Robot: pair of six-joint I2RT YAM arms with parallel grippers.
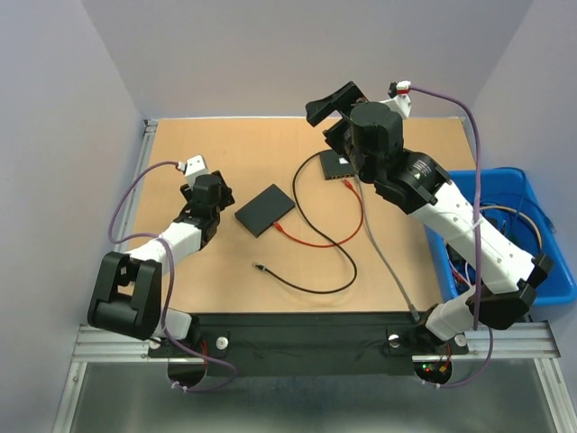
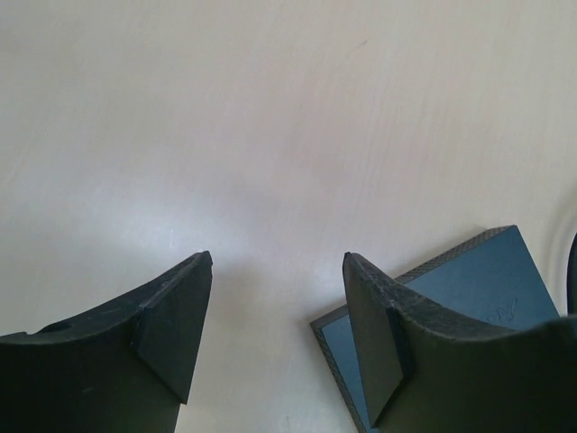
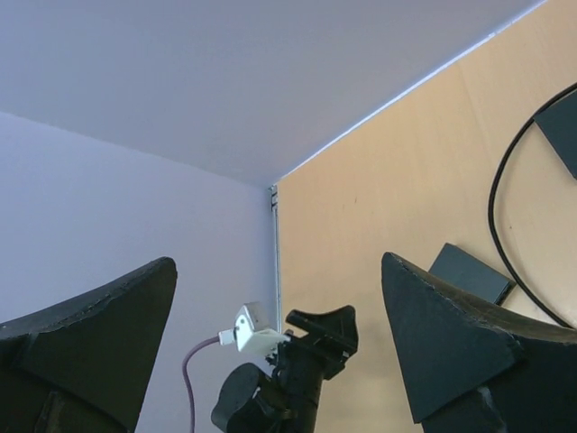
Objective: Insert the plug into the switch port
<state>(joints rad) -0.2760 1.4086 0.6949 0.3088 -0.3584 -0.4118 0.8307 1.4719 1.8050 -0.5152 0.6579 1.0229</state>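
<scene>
The black switch [image 1: 339, 165] sits at the back of the table, partly hidden under my right arm. A black cable ends in a loose plug [image 1: 259, 267] lying on the table near the front middle. A red cable's plug end [image 1: 282, 229] lies beside a dark flat pad [image 1: 264, 209]. My left gripper [image 1: 220, 193] is open and empty, low over the table just left of the pad; the left wrist view [image 2: 278, 262] shows the pad's corner [image 2: 491, 289] behind the right finger. My right gripper [image 1: 331, 102] is open, empty and raised above the switch, also seen in the right wrist view [image 3: 278, 262].
A blue bin [image 1: 532, 262] with cables stands off the table's right edge. A grey cable [image 1: 383, 257] runs from the switch to the front edge. The black cable [image 1: 311, 287] and the red cable [image 1: 329, 242] loop across the middle. Walls close the back and sides.
</scene>
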